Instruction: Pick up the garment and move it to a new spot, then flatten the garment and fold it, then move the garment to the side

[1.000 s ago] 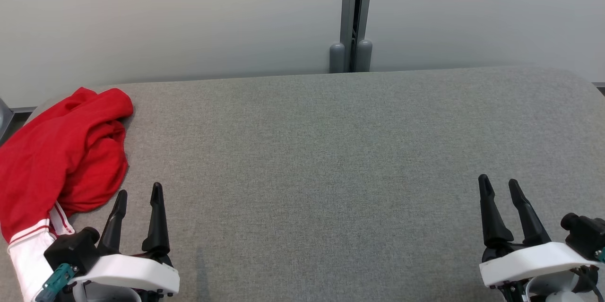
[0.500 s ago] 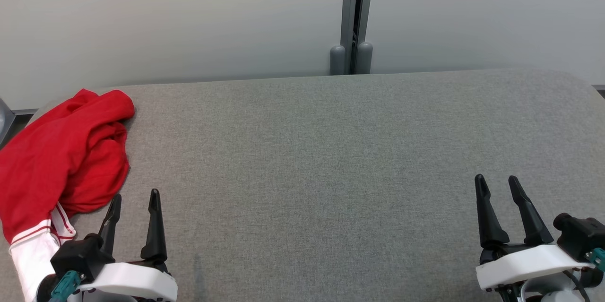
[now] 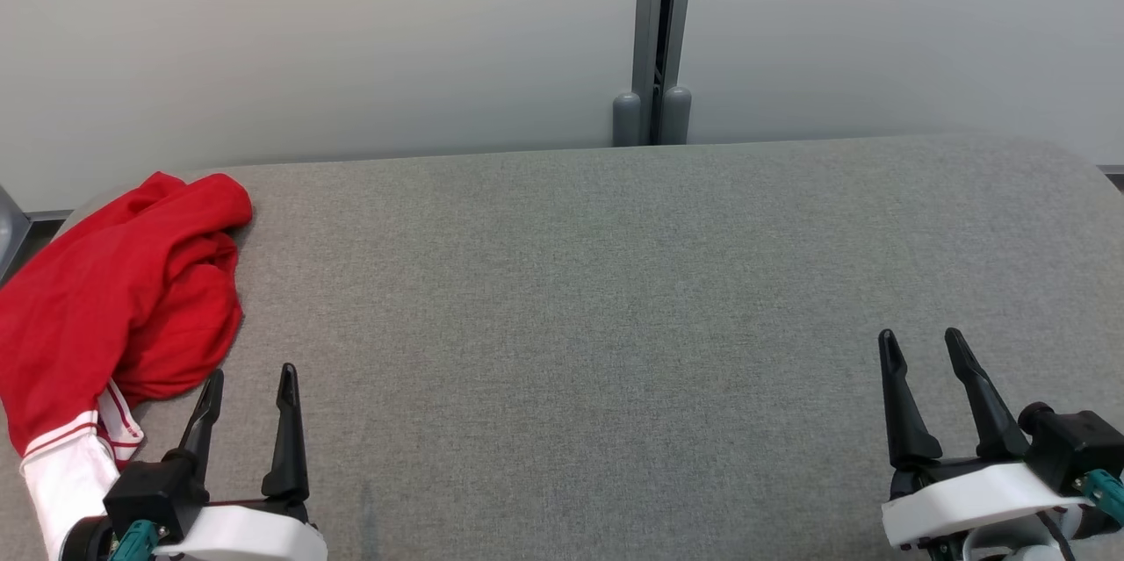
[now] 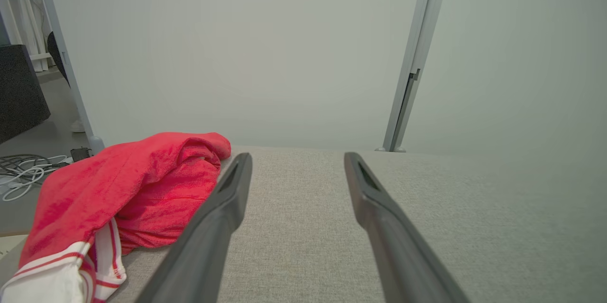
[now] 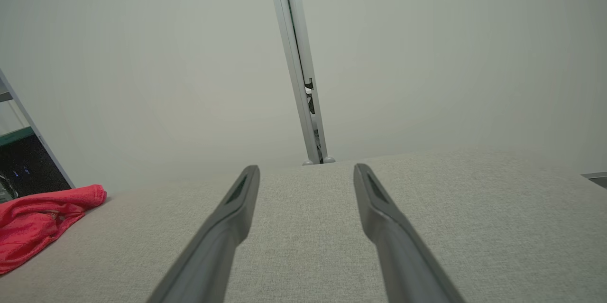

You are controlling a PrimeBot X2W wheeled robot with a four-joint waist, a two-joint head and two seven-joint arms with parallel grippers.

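The left fingers [image 3: 287,429], spread and empty, stand just beside the crumpled red garment [image 3: 114,306] at the frame's left edge; the right fingers [image 3: 900,403], lower right, are spread too. Only the view and the grippers shifted slightly over the bench [image 3: 615,324], so I judge the pick-up has not begun.

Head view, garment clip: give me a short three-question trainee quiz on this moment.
1. Fill in: the jaws of the left gripper and the right gripper both stand ____.
2. Where is the red garment? A: crumpled at the left end of the grey padded table. B: folded at the table's middle. C: in the right gripper.
3. True or false: the red garment has already been flattened.
Key: 1 open; 2 A; 3 false.
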